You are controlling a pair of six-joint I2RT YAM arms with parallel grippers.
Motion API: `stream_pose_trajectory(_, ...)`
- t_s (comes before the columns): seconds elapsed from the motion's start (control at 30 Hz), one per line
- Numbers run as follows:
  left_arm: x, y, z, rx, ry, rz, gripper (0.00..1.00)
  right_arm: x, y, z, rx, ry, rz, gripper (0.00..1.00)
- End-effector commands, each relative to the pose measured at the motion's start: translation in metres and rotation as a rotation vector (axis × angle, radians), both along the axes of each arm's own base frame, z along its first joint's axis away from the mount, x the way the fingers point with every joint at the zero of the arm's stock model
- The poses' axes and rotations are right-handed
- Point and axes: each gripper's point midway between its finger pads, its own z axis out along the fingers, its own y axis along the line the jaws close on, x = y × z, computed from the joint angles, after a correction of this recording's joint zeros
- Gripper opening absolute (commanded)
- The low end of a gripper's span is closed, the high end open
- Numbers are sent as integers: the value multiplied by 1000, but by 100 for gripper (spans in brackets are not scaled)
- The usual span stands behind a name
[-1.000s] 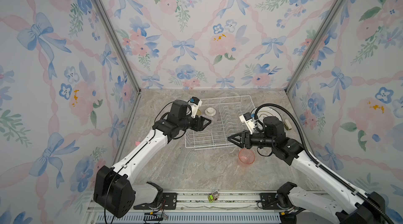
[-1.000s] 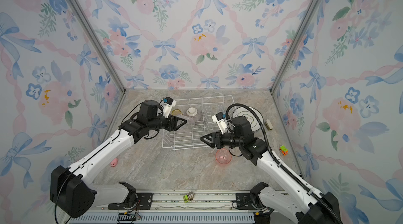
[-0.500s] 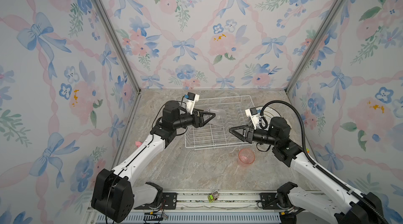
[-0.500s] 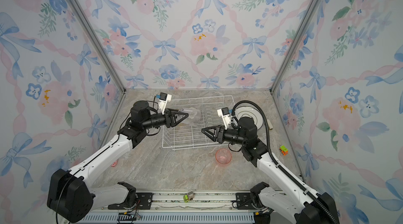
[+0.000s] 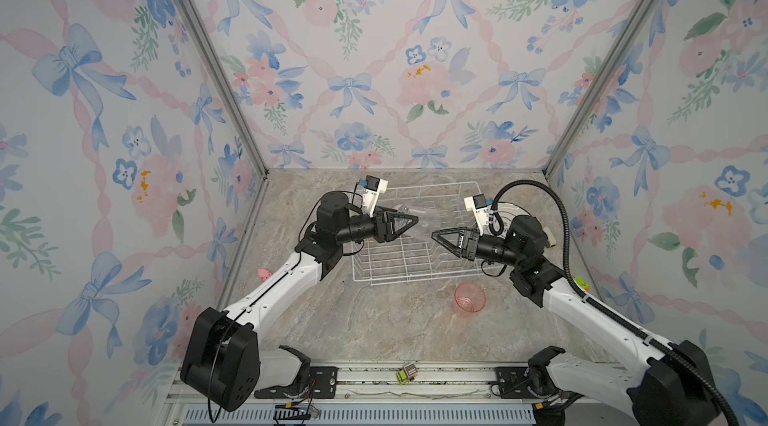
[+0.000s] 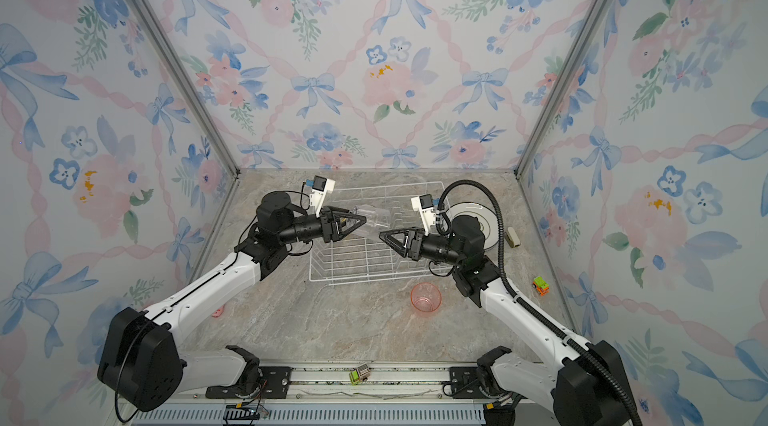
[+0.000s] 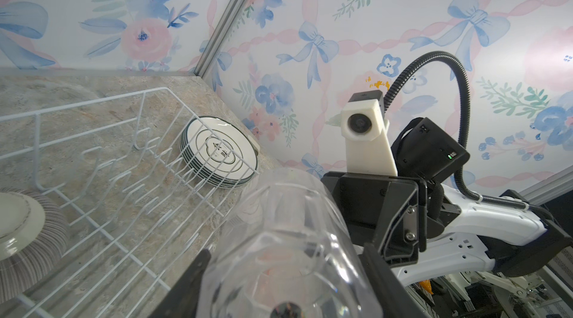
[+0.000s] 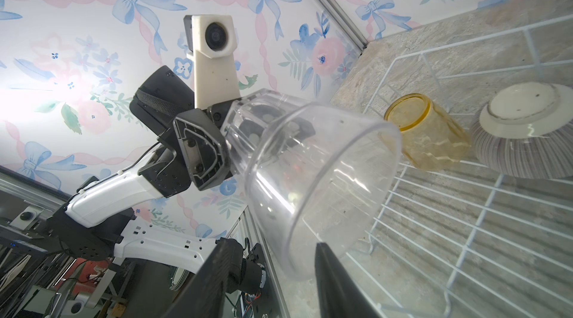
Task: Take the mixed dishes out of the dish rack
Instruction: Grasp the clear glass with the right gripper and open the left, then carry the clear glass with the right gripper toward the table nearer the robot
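**rackwatcher:** ok so who's got the clear tumbler [image 5: 428, 218]?

**platefan:** the left hand [image 5: 409, 222] has it, clamped round the base end. The tumbler's lying on its side in the air over the dish rack [image 5: 399, 255], open mouth pointing at the right hand [image 5: 436, 235].

**rackwatcher:** is the right one grabbing it too?

**platefan:** nope, its fingers [image 8: 335, 276] are spread apart with the tumbler's rim right at the tips. Can't tell if they touch it.

**rackwatcher:** and the rest of the dishes?

**platefan:** the yellow tumbler [image 8: 428, 133] and ribbed bowl [image 8: 524, 133] are side by side in the rack, bases showing. The pink tumbler [image 5: 469, 297] is upright on the tabletop [image 5: 374, 332] just in front of the rack. The plates [image 7: 217, 152] are stacked on the tabletop beside the rack, on the right arm's side.
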Motion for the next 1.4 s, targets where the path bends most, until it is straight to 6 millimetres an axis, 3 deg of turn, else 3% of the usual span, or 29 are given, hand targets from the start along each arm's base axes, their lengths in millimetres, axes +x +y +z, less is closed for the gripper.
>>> stream_pose_trajectory(0.0,-2,-8,9,-36,-35,-39,34,0,3,34,60,-93,22,46)
stream_pose_trajectory(0.13,-1,-16,7,-48,-31,-57,34,2,8,43,92,-109,35,40)
stream_pose_trajectory(0.33,1,-21,2,-51,-21,-65,33,-3,16,52,118,-127,88,23)
stream_pose_trajectory(0.47,2,-23,-3,-50,-10,-73,33,-5,17,58,123,-139,94,1)
stream_pose_trajectory(0.63,3,-26,-6,-47,-3,-79,37,-9,20,63,102,-158,97,0)
stream_pose_trajectory(0.67,3,-26,-7,-46,-1,-78,39,-9,20,63,95,-160,94,0)
stream_pose_trajectory(0.77,3,-25,-5,-47,-12,-75,62,-11,18,63,51,-171,85,0)
stream_pose_trajectory(0.83,1,-23,2,-49,-45,-70,82,-9,14,60,-13,-181,52,0)
stream_pose_trajectory(0.87,0,-22,7,-51,-67,-70,97,-9,11,57,-56,-188,37,0)
stream_pose_trajectory(0.93,1,-17,15,-55,-94,-46,98,-12,5,54,-131,-204,20,0)
stream_pose_trajectory(1.13,18,13,17,83,-158,207,98,-26,-26,28,-424,-186,-61,0)
stream_pose_trajectory(1.23,26,42,6,244,-168,431,98,-42,-42,6,-618,-174,-81,0)
stream_pose_trajectory(1.37,22,92,-8,427,-179,718,98,-76,-44,-24,-863,-210,-17,0)
